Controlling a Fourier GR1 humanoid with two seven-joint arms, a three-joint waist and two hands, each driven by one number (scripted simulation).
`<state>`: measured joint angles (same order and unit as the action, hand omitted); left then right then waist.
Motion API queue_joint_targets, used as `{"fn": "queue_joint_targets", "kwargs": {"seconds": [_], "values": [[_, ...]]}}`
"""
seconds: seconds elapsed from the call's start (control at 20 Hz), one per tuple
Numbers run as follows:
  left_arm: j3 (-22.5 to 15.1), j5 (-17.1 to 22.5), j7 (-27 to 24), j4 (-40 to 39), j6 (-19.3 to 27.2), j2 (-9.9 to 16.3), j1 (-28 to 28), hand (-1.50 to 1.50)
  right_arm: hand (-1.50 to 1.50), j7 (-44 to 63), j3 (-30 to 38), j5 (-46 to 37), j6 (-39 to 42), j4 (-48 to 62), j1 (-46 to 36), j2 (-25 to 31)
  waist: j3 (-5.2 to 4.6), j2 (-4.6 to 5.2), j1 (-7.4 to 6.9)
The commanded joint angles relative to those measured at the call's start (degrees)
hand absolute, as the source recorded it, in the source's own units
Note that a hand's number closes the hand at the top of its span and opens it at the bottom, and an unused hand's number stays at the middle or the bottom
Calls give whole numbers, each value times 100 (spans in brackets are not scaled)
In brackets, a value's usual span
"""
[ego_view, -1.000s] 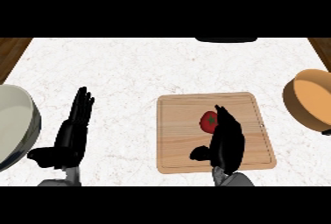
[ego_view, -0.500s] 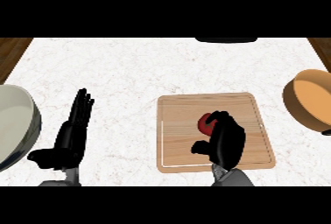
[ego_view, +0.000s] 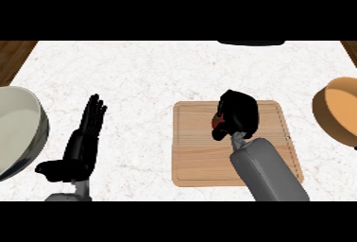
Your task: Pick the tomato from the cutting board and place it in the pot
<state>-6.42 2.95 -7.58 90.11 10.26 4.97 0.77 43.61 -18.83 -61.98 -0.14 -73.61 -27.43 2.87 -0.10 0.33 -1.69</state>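
Pot (ego_view: 21,130) sitting at far left on your surface (ego_view: 153,71). Left hand (ego_view: 80,142) resting beside it, fingers straight. Right hand (ego_view: 235,116) curling around tomato (ego_view: 216,122) over cutting board (ego_view: 202,156). Orange bowl (ego_view: 336,113) sitting far right.

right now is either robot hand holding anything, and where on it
The right robot hand is curled over the tomato from above, hiding all but a red sliver at its left side. The left robot hand holds nothing.
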Motion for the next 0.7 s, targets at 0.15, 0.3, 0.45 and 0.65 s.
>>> {"fn": "queue_joint_targets", "kwargs": {"seconds": [0.15, 0.3, 0.45, 0.65], "values": [[186, -120, 128, -250, 152, -16, 412, 0, 150, -147, 408, 18, 681, 573, -1666, -26, 8, -26, 133], [97, -93, 159, 22, 165, -83, 131, 0, 150, -159, 477, -162, 483, 102, -1811, 192, 9, -47, 143], [251, 58, 229, 12, 7, 54, 101, 0, 150, 142, 371, -498, 411, -447, -1837, 220, 8, -59, 188], [33, -215, 216, 232, 199, -65, -136, 0, 150, 574, 309, -990, 741, -892, -1880, 422, 10, -69, 196]]}}
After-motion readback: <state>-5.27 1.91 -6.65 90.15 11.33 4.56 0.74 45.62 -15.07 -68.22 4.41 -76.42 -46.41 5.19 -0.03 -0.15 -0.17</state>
